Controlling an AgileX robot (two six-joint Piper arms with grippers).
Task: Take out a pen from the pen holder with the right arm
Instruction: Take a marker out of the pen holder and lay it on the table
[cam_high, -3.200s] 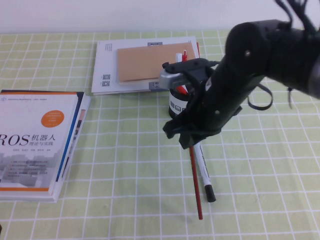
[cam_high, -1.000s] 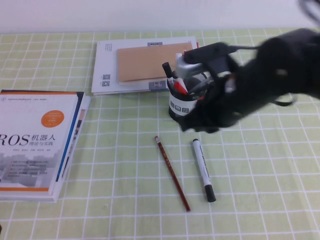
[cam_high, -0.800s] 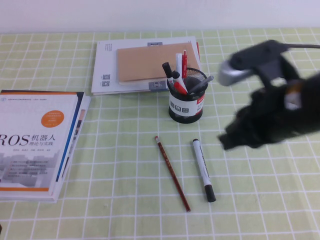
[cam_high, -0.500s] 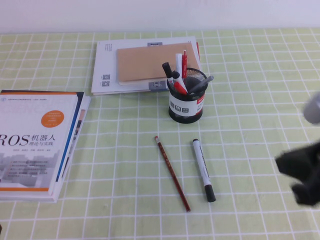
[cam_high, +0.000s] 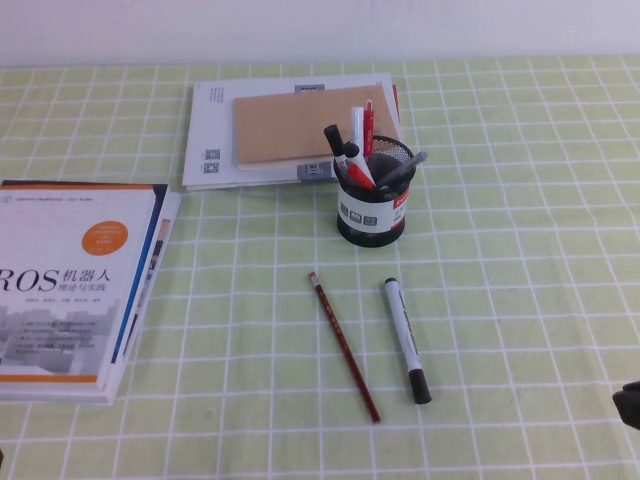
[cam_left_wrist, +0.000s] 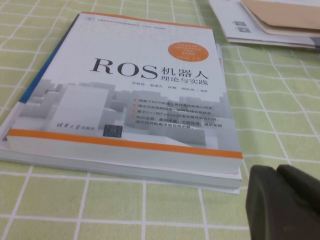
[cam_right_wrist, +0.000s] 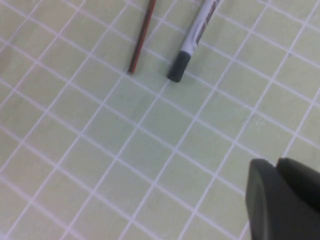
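Looking at the tabletop (cam_high: 520, 200): green grid cloth. The right hand (cam_right_wrist: 276, 167) sits low at the near right corner, with only a dark sliver of it at the edge of the high view. Its fingers are pressed together with nothing between them. Empty.

Pen holder (cam_high: 373, 210): black mesh cup, upright, mid-tabletop, just in front of the far stack and well apart from the right hand. Several pens (cam_high: 357, 135) stand in it. A white one and a red one are upright, a black-capped one leans left, and a grey one leans out to the right over the rim.

Two items lie flat on the cloth in front of the holder, side by side and not touching. One is a white marker (cam_high: 405, 335), black cap end toward the near edge. The other is a red pencil (cam_high: 344, 347) to its left, slanted, eraser end toward the holder. The right wrist view catches the marker's cap end and the pencil's tip, both clear of the hand.

Far stack: brown notebook (cam_high: 300, 125) on top of a white book (cam_high: 215, 140). The ROS book (cam_high: 75, 270) lies flat at the left, on a thinner book whose edge pokes out.

The left hand (cam_left_wrist: 276, 172) sits low near the ROS book's near corner, not touching it as far as I can see. Its fingers are closed up, holding nothing.
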